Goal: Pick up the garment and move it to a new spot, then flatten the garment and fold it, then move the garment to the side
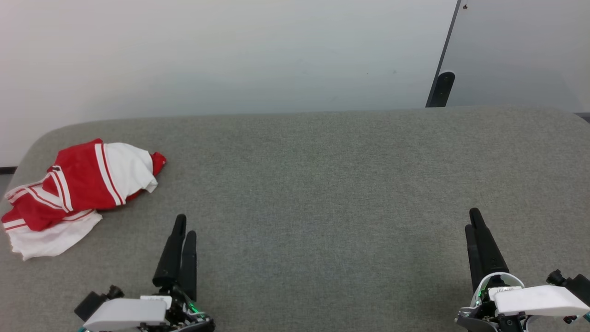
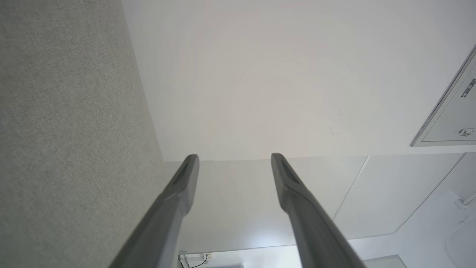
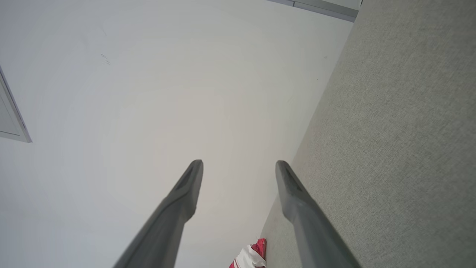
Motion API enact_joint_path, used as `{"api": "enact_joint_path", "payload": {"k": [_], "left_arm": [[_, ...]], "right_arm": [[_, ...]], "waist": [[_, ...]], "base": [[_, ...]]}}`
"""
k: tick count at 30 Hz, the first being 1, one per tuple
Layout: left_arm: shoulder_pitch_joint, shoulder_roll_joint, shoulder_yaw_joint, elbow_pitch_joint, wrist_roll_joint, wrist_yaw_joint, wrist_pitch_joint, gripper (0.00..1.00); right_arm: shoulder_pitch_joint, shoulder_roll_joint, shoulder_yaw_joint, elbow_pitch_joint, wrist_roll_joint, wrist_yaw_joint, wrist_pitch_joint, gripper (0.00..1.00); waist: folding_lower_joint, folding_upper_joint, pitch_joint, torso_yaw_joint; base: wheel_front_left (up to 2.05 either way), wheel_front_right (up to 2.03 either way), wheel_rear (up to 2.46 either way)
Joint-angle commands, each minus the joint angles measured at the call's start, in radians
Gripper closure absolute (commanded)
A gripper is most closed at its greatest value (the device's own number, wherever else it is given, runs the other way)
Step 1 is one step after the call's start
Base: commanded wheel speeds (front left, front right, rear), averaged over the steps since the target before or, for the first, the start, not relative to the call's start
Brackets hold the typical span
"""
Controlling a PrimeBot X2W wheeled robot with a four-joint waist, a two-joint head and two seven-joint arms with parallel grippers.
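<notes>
Lying crumpled at the left edge of the head view, the garment (image 1: 78, 193) is a red heap with white sleeves and striped trim on the grey padded table (image 1: 322, 184), close to that table's rounded left corner. Its long axis slants from the lower left, where a white sleeve spills out, up to a small red tip at the upper right. The left gripper (image 1: 185, 225) waits at the lower left of the frame, fingers pointing up the picture, and the heap sits up and to the left of those tips, near but not touching. The right gripper (image 1: 472, 219) stands at the lower right, well apart from the cloth, so I'd judge the left arm the natural one to reach first. Both pairs of fingers are spread apart with nothing between them, plain in the wrist views. Between the left fingers and the shirt I see just grey covering. A dark post (image 1: 441, 88) stands behind the table at the upper right, far from any likely path.
</notes>
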Motion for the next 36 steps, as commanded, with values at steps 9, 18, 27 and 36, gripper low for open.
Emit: {"api": "enact_joint_path", "payload": {"k": [9,18,27,36], "left_arm": [[0.015,0.025,-0.021,-0.012,0.089,-0.005,-0.027,0.0],[-0.001,0.108,-0.1,0.047,0.287,-0.006,-0.125,0.0],[-0.027,0.178,-0.168,0.134,0.589,-0.006,-0.197,0.0],[-0.027,0.139,-0.063,0.122,1.017,-0.001,-0.215,0.0]], "right_arm": [[-0.03,-0.054,0.042,0.012,-0.106,0.001,-0.026,0.0],[-0.05,-0.074,0.047,0.058,-0.351,0.001,-0.046,0.0],[-0.057,-0.067,0.04,0.103,-0.674,0.001,-0.063,0.0],[-0.062,-0.041,0.008,0.132,-0.991,0.001,-0.079,0.0]], "waist": [[0.0,0.0,-0.008,-0.003],[0.0,0.0,-0.018,-0.004],[0.0,0.0,-0.027,-0.002],[0.0,0.0,-0.03,0.0]], "base": [[0.0,0.0,0.0],[0.0,0.0,0.0],[0.0,0.0,0.0],[0.0,0.0,0.0]]}}
